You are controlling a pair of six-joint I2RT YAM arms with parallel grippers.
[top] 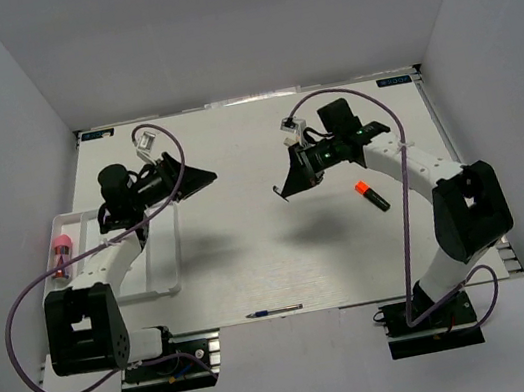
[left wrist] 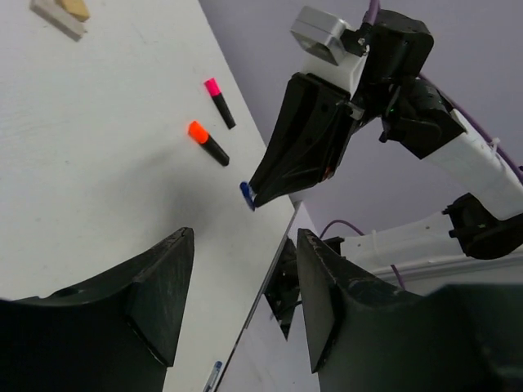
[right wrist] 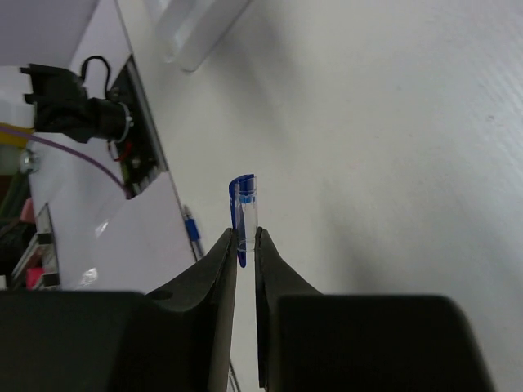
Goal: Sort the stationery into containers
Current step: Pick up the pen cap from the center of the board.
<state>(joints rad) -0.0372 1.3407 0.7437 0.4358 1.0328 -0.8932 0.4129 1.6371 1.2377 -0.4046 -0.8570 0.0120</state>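
A short blue piece [right wrist: 243, 204] is pinched between the fingers of the right tool [right wrist: 245, 237], held above the middle of the tabletop [top: 253, 258] and lying across the fingertips. The left tool [left wrist: 243, 241] faces it from the left, just apart, fingers spread with nothing between them. A blue pen [top: 274, 311] lies at the tabletop's near edge. An orange-capped highlighter [top: 372, 195] lies on the tabletop beside the right arm; the left wrist view shows a pink-capped highlighter [left wrist: 219, 102] just beyond it, and a white and a tan eraser [left wrist: 61, 12] further off. The white tray [top: 162, 259] sits at the left, under the left arm, with a pink-capped tube [top: 61, 252] at its left side
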